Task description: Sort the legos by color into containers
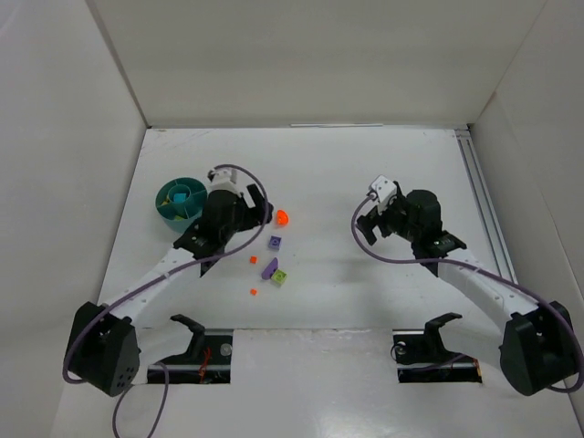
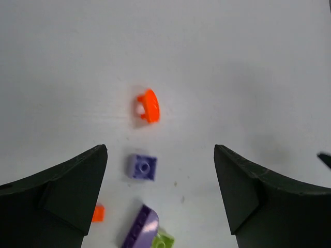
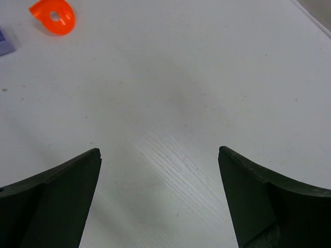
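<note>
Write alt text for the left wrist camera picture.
The left claw hangs open over a white table, its fingers framing a purple brick. An orange piece lies beyond it; more legos sit at the bottom edge.

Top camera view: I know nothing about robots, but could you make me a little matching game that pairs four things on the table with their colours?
Things:
1. round tub
2. curved piece
3. small square brick
4. chunky brick beside the sloped piece

Colours:
A. purple
B. lime green
C. teal
D. orange

Right pairs: 1-C, 2-D, 3-A, 4-B.
</note>
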Action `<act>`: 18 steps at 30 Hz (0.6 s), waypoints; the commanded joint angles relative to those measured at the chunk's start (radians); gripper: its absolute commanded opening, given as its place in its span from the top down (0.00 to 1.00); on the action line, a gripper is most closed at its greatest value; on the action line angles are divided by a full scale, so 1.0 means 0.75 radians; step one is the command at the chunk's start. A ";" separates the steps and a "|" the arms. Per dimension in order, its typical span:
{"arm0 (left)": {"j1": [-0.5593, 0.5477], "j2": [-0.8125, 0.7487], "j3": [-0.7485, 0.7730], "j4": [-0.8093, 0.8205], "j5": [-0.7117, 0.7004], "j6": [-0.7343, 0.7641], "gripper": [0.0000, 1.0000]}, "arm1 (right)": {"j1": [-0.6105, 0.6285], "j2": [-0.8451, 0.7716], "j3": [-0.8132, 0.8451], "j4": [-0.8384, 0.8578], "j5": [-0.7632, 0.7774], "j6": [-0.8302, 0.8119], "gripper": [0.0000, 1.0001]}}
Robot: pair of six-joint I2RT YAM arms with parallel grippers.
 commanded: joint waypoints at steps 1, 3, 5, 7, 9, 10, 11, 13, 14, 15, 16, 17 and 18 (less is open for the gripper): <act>-0.215 -0.009 -0.046 -0.143 0.076 -0.034 0.19 | -0.076 -0.065 -0.043 0.044 -0.086 0.092 0.01; -0.304 -0.009 -0.046 -0.222 0.094 -0.048 0.19 | -0.094 -0.081 -0.059 0.044 -0.129 0.092 0.01; -0.406 -0.044 -0.079 -0.268 0.108 -0.103 0.21 | -0.094 -0.094 -0.074 0.044 -0.141 0.079 0.01; -0.469 -0.073 -0.103 -0.323 0.147 -0.144 0.21 | -0.107 -0.108 -0.088 0.044 -0.155 0.079 0.01; -0.555 -0.073 -0.132 -0.374 0.147 -0.208 0.21 | -0.107 -0.108 -0.102 0.044 -0.156 0.079 0.01; -0.580 -0.073 -0.132 -0.419 0.135 -0.269 0.21 | -0.107 -0.108 -0.102 0.044 -0.170 0.067 0.01; -0.619 -0.073 -0.152 -0.435 0.135 -0.302 0.21 | -0.107 -0.108 -0.116 0.044 -0.170 0.067 0.01; -0.658 -0.048 -0.171 -0.448 0.113 -0.349 0.21 | -0.107 -0.096 -0.117 0.044 -0.170 0.067 0.01; -0.674 -0.014 -0.171 -0.474 0.100 -0.396 0.22 | -0.107 -0.096 -0.117 0.044 -0.182 0.067 0.01; -0.701 0.007 -0.157 -0.487 0.100 -0.396 0.22 | -0.107 -0.084 -0.117 0.044 -0.182 0.067 0.01; -0.719 0.025 -0.144 -0.501 0.076 -0.416 0.23 | -0.119 -0.083 -0.117 0.044 -0.182 0.067 0.01; -0.733 0.044 -0.128 -0.537 0.019 -0.435 0.23 | -0.119 -0.083 -0.117 0.044 -0.182 0.067 0.01; -0.734 0.082 -0.100 -0.552 0.002 -0.435 0.23 | -0.119 -0.083 -0.117 0.044 -0.182 0.067 0.01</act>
